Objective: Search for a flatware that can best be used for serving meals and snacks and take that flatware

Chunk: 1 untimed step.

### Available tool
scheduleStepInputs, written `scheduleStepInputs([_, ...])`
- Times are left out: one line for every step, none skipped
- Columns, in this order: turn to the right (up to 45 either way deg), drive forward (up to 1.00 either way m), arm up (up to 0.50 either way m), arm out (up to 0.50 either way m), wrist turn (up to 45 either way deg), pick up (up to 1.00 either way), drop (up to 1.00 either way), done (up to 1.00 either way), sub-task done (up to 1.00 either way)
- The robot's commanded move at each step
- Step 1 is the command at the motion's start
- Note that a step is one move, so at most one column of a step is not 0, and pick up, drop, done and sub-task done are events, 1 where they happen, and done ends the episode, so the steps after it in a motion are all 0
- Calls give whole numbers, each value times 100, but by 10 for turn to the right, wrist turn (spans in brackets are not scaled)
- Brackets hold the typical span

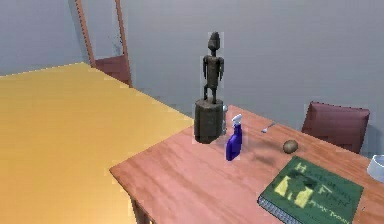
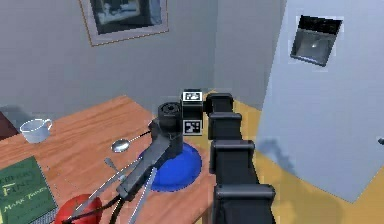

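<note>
The blue plate (image 2: 190, 174) seems found on the table (image 2: 90, 122), gripper (image 2: 122, 195) near it, though I cannot tell its grip or whether it holds anything.

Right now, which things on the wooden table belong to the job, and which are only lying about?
Job: flat round blue plate.
Lying about: grey metal spoon, white cup, green book, blue spray bottle, dark standing statue.

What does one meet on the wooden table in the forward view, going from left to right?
The dark statue → blue spray bottle → green book → white cup at the right edge.
</note>
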Motion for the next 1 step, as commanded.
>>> scheduleStepInputs([0,0,0,0,450,0,0,0,0])
